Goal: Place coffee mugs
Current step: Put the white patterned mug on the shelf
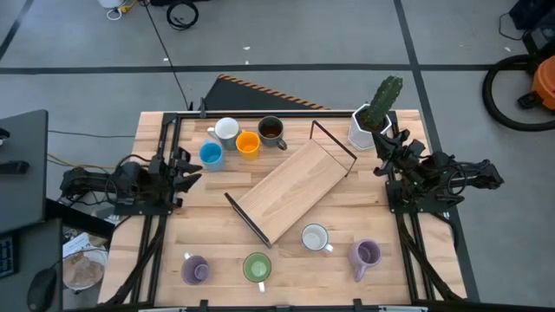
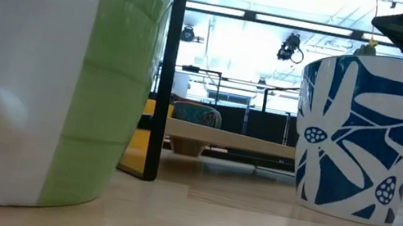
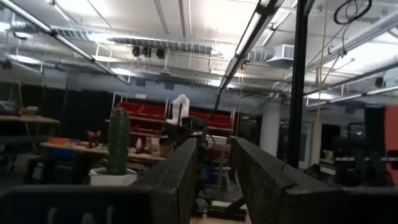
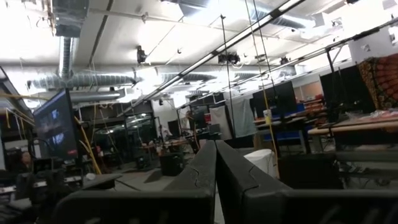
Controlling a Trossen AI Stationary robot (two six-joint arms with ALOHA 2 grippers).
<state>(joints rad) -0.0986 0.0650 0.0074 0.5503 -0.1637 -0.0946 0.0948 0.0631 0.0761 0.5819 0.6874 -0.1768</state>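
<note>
Several coffee mugs stand upright on the wooden table [image 1: 373,217]. At the far left are a white one [image 1: 227,130], an orange one [image 1: 248,144], a blue one [image 1: 211,154] and a dark brown one [image 1: 271,129]. Along the near edge are a purple one [image 1: 194,269], a green one [image 1: 257,268], a white one [image 1: 315,237] and another purple one [image 1: 367,254]. My left gripper [image 1: 192,166] hovers at the table's left edge, open [image 3: 214,180] and holding nothing. My right gripper [image 1: 383,158] hovers at the right edge, shut [image 4: 216,174] and holding nothing.
A wooden shelf board with black wire end frames [image 1: 290,191] lies slantwise mid-table. A white pot with a green cactus [image 1: 373,117] stands at the far right corner, close to my right gripper. In the low view the green mug [image 2: 43,68] and a blue-patterned white mug [image 2: 360,133] fill the foreground.
</note>
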